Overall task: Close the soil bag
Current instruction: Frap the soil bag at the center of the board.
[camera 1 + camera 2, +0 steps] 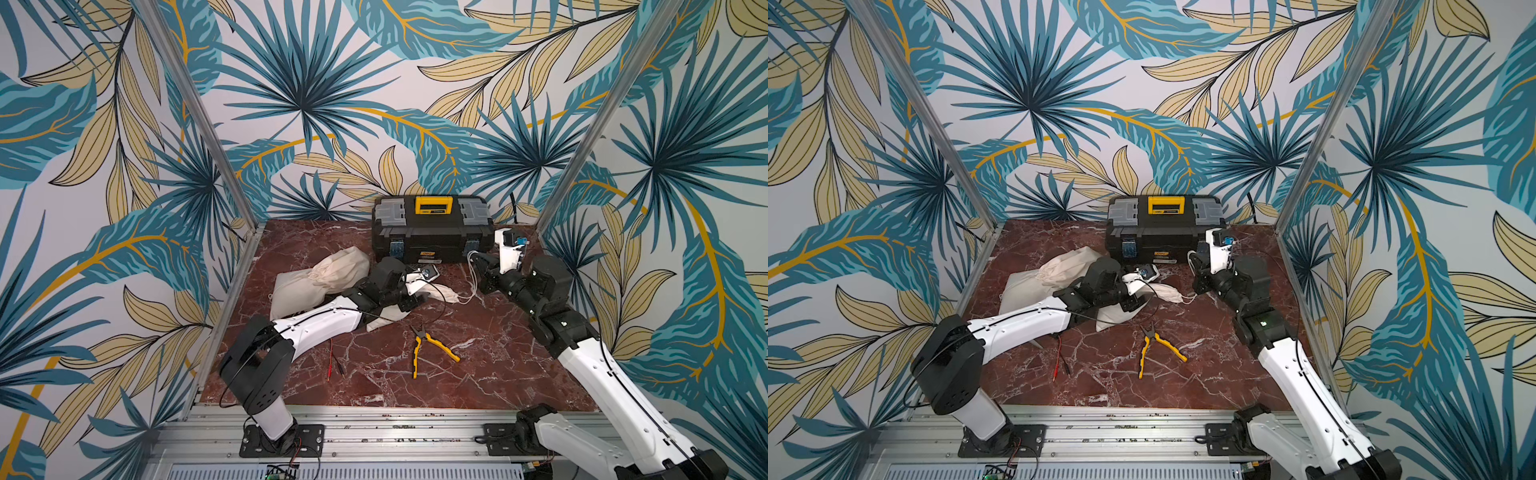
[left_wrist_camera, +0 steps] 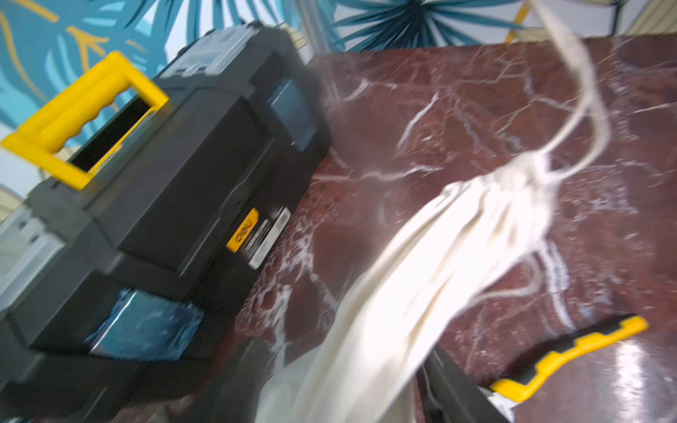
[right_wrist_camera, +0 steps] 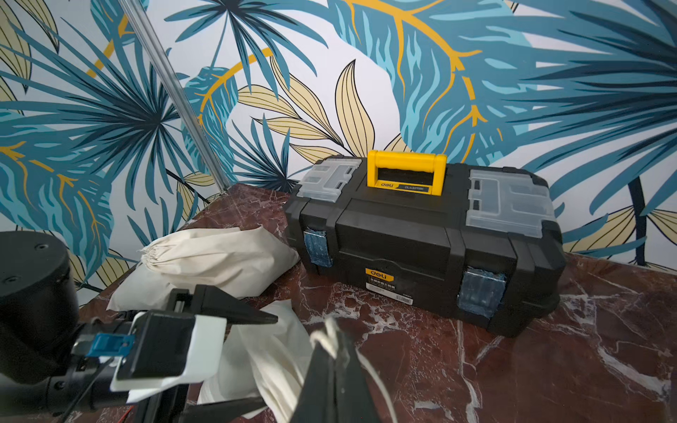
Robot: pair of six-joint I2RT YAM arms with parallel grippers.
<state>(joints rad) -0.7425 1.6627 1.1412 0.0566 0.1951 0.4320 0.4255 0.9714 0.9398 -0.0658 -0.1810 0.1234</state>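
Cinching step, I'd guess: right gripper (image 3: 339, 351) clamps the thin white drawstring cord (image 3: 326, 335), left gripper (image 3: 269, 360) gapes around the cream cloth soil bag (image 2: 421, 271) (mouth puckered). Next: steady outward tug.

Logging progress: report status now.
Left gripper open, straddling soil bag neck. Right gripper shut on drawstring. Mouth gathered. Pliers nearby, not blocking.
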